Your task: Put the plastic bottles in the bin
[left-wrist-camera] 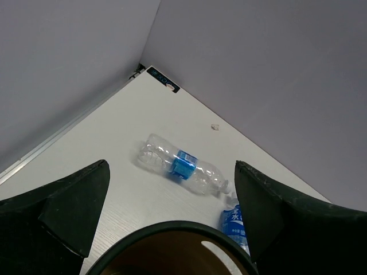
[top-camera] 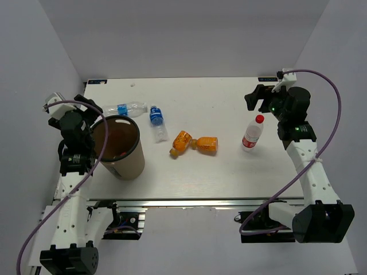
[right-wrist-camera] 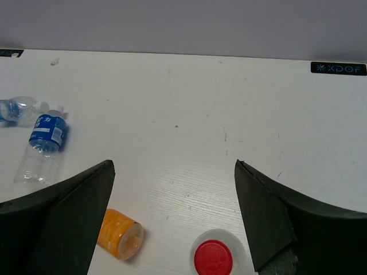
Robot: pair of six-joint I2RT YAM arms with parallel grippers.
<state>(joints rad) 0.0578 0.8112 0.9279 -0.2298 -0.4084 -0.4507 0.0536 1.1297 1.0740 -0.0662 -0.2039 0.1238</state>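
Plastic bottles: 5, all on the table (top-camera: pixel 229 177), outside the bin.
Blue-label pair (top-camera: pixel 127 109) (top-camera: pixel 157 123): lying flat, upper left.
Orange pair (top-camera: pixel 181 142) (top-camera: pixel 206 144): lying end to end, centre.
Red-cap bottle (top-camera: pixel 252 134): upright, right of centre.
Bin (top-camera: pixel 131 166): upright, left side.
Left gripper (top-camera: pixel 89 109): fingers spread, empty, over the bin's far rim.
Right gripper (top-camera: pixel 255 98): fingers spread, empty, above the red-cap bottle.

My left gripper (left-wrist-camera: pixel 172 167) has its jaws wide apart, with the bin rim (left-wrist-camera: pixel 172 230) directly below. A clear blue-label bottle (left-wrist-camera: pixel 182 166) lies on its side on the white table (left-wrist-camera: pixel 109 137) beyond. A second blue-label bottle (left-wrist-camera: pixel 234 220) sits beside one finger, mostly hidden.
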